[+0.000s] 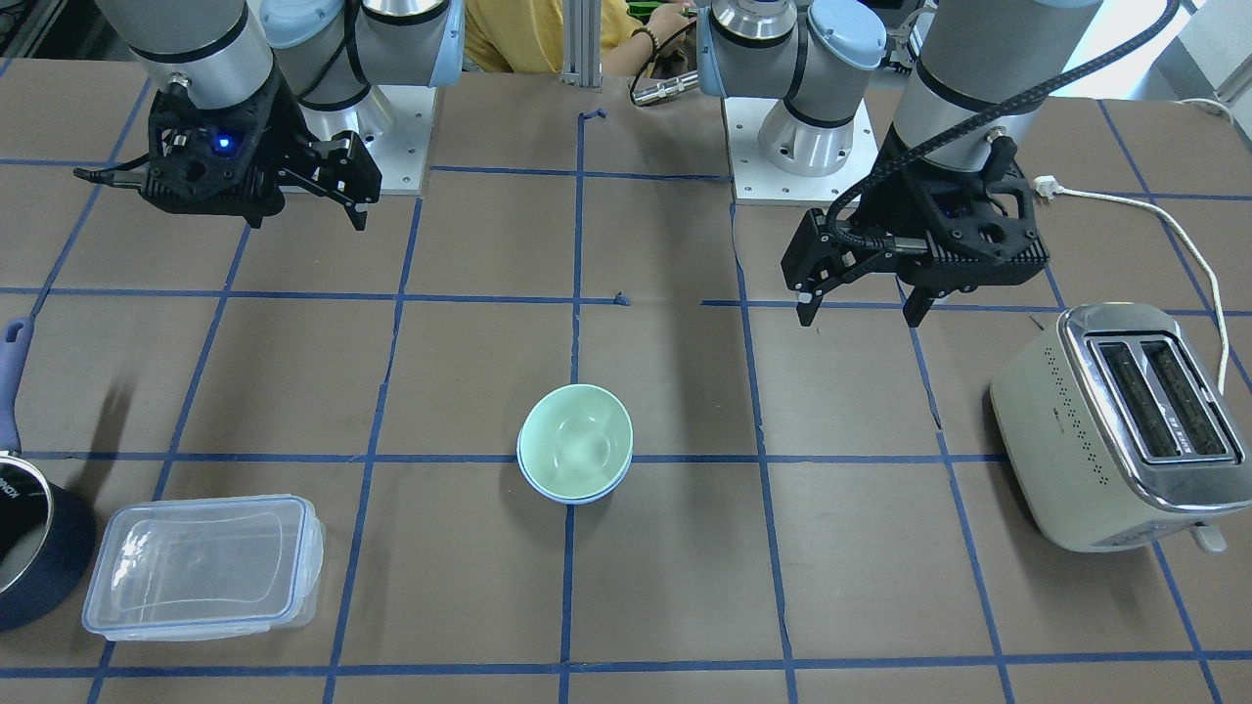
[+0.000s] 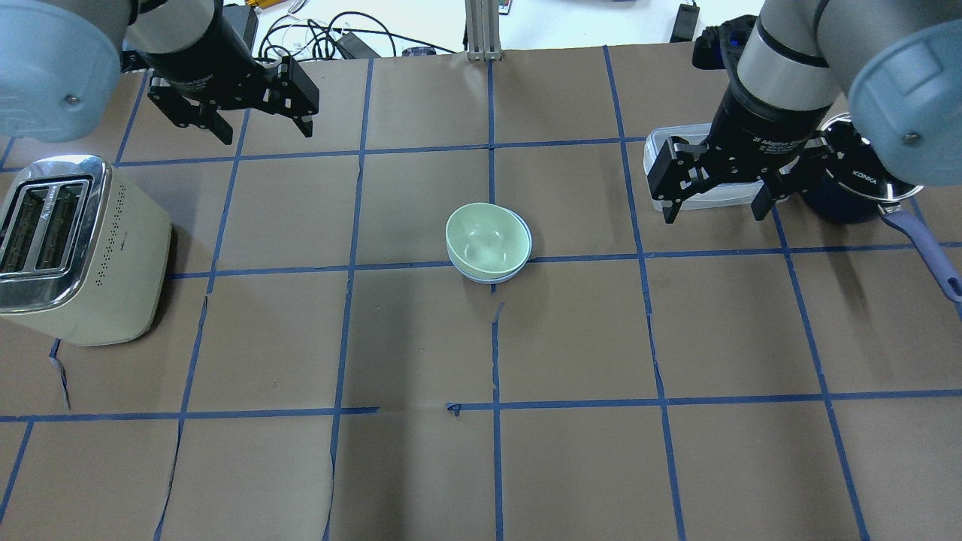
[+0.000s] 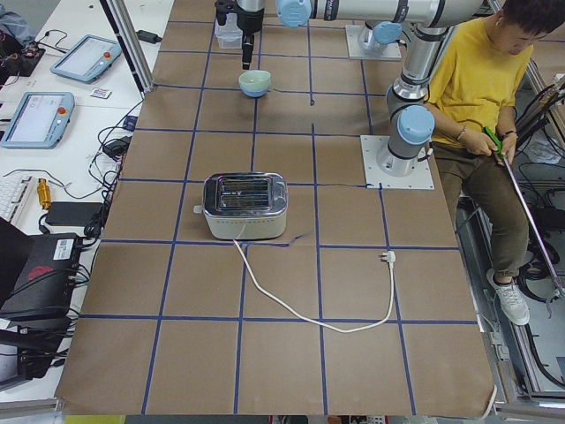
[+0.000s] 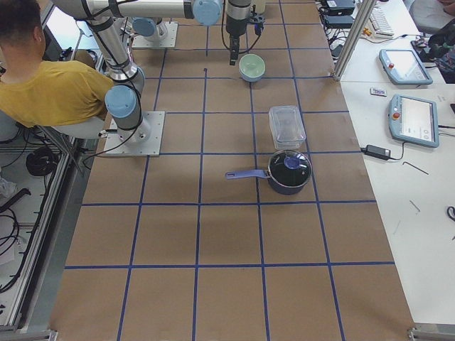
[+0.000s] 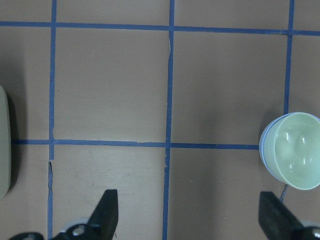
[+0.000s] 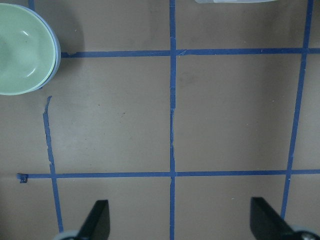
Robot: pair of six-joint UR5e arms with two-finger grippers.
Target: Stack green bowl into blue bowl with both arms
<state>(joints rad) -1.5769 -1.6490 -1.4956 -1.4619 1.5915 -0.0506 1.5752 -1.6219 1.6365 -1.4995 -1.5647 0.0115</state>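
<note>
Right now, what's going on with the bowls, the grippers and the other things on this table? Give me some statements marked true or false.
1. The green bowl sits inside the blue bowl. True.
2. The left gripper holds the bowls. False: it is open, empty and apart from them.
3. The right gripper is open and empty. True.
4. The toaster has bread in it. False: it looks empty.
5. The pot stands beside the toaster. False: it is at the opposite end, next to the clear container.
</note>
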